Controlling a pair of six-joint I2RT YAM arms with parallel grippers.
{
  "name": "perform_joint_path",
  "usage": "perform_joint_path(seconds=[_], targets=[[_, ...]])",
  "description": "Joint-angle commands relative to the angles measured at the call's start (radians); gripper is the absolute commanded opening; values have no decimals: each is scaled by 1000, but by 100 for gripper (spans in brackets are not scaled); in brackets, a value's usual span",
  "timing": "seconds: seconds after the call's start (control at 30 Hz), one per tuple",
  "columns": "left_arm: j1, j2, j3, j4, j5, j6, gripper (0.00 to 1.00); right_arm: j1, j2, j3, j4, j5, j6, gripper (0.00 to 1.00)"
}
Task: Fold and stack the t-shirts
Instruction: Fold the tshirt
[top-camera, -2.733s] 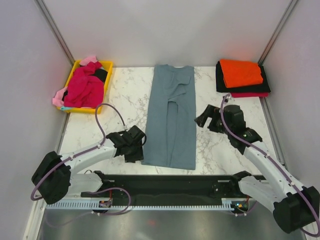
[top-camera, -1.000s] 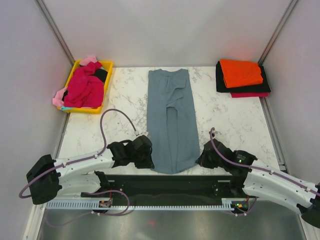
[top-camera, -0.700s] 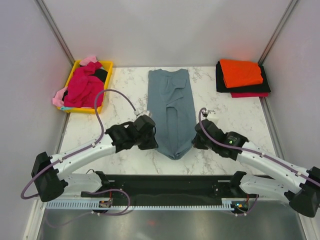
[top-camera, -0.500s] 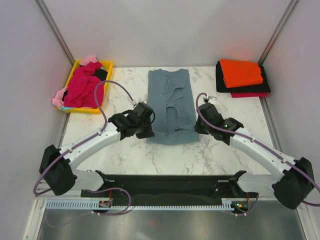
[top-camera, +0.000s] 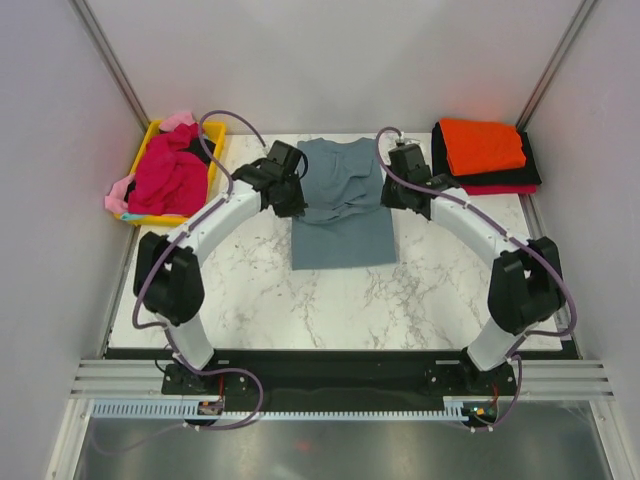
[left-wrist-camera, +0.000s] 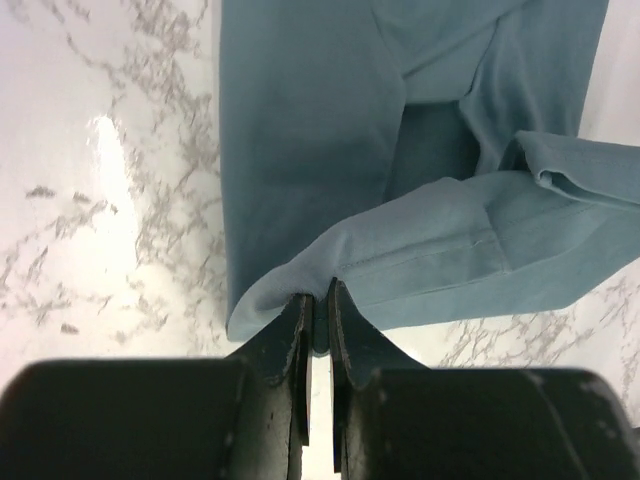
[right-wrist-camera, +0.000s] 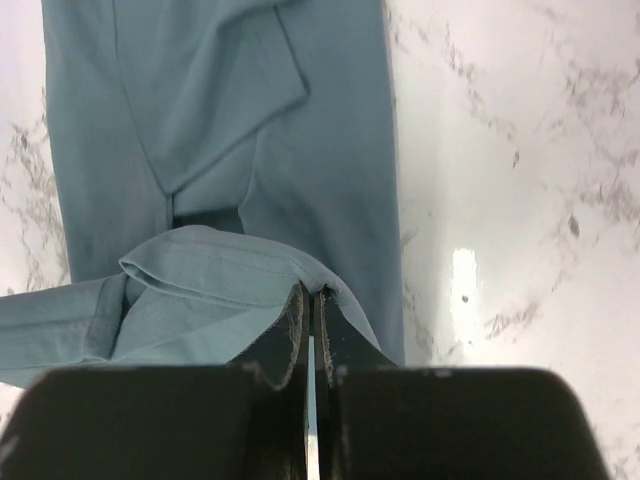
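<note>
The slate blue-grey t-shirt (top-camera: 343, 240) no longer reaches the near worktop (top-camera: 330, 310). Both arms have carried its hem away over its body, so the halving fold looks nearly made. The left pincer (left-wrist-camera: 318, 290) is clenched on one hem corner, the right pincer (right-wrist-camera: 310, 292) on the other. Cloth sags creased between them, above the flat layer just beyond. Farther off, right of the right pincer, sits the folded stack (top-camera: 485, 155); left of the left one, the yellow tray (top-camera: 213, 130).

l tool (top-camera: 296, 196) + r tool (top-camera: 389, 192) on blue-grey shirt (top-camera: 343, 238) edges, far half flat on table (top-camera: 250, 295).
</note>
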Motion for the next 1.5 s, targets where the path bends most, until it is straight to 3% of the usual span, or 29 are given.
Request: perform_joint_path(seconds=[0.0,0.17,0.3,0.33,0.37,0.47,0.57,0.63,0.73,0.9,0.97,1.03,1.1,1.17,1.3,1.47], targets=[[22,91,120,5,64,78,2,-34,90,115,39,-52,-49,0],[50,217,255,-1,100,97,2,-75,189,172,40,-87,-47,0],[84,326,349,-15,115,113,12,-92,288,233,47,-107,-46,1],[93,375,389,-24,123,116,15,-99,310,248,47,-116,-46,7],[104,403,418,-36,131,116,20,-104,354,289,45,-133,-46,31],[147,505,545,-94,143,119,40,-135,437,394,34,-142,-44,71],[179,575,720,-227,82,124,45,-182,486,524,-5,-196,-53,78],[191,525,757,-268,-15,115,46,-201,465,546,-33,-195,-72,78],[188,429,652,-251,-96,107,47,-201,369,468,-21,-184,-106,79],[144,277,384,-181,-77,106,46,-202,197,162,36,-266,-98,79],[127,221,267,-138,-29,92,45,-201,100,-16,68,-274,-74,80],[119,103,58,-35,20,74,45,-202,27,-130,112,-297,-48,82],[105,-21,-131,77,100,58,47,-202,-69,-277,172,-390,-28,84],[87,-83,-229,129,149,43,47,-202,-133,-398,209,-493,20,86],[76,-171,-424,234,192,3,49,-201,-166,-528,304,-552,72,86],[76,-151,-514,313,206,-25,51,-201,-97,-575,362,-570,89,82]])
